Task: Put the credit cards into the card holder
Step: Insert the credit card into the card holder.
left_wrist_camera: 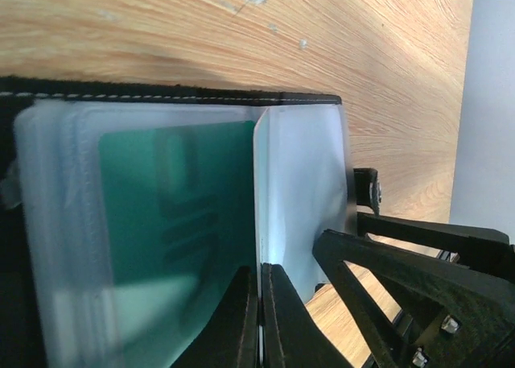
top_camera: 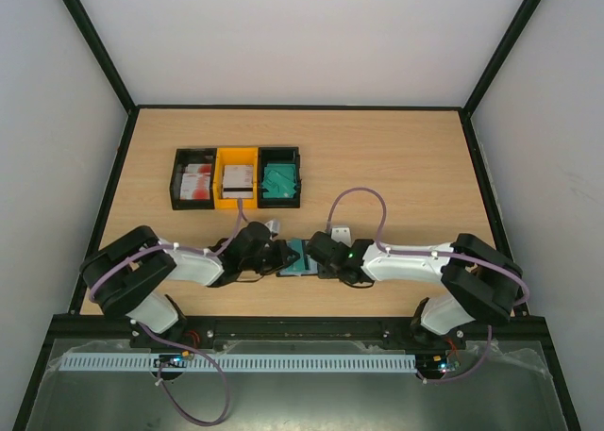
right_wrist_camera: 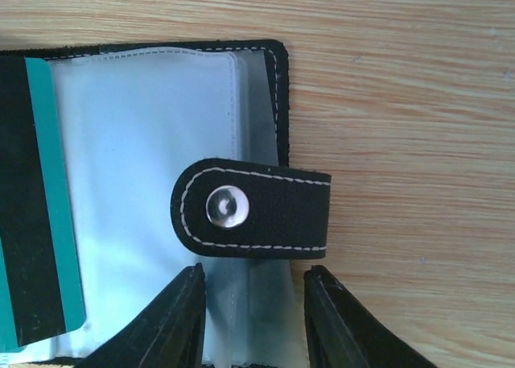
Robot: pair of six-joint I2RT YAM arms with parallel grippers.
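Note:
The black card holder [top_camera: 296, 259] lies open on the table between both grippers. In the left wrist view a teal card [left_wrist_camera: 181, 199] sits inside its clear pockets. My left gripper [left_wrist_camera: 259, 275] is shut on the edge of a teal card [left_wrist_camera: 302, 175] and holds it upright. In the right wrist view the holder's closure tab [right_wrist_camera: 257, 211] with its snap lies folded over the clear pockets, and a teal card with a dark stripe [right_wrist_camera: 40, 207] shows at the left. My right gripper [right_wrist_camera: 253, 283] is open just below the tab, empty.
Three bins stand in a row at the back: a black one [top_camera: 177, 190] with red-and-white cards [top_camera: 196, 182], a yellow one [top_camera: 221, 190] with white cards [top_camera: 238, 177], a black one [top_camera: 296, 190] with teal cards [top_camera: 280, 180]. Black frame rails bound the table.

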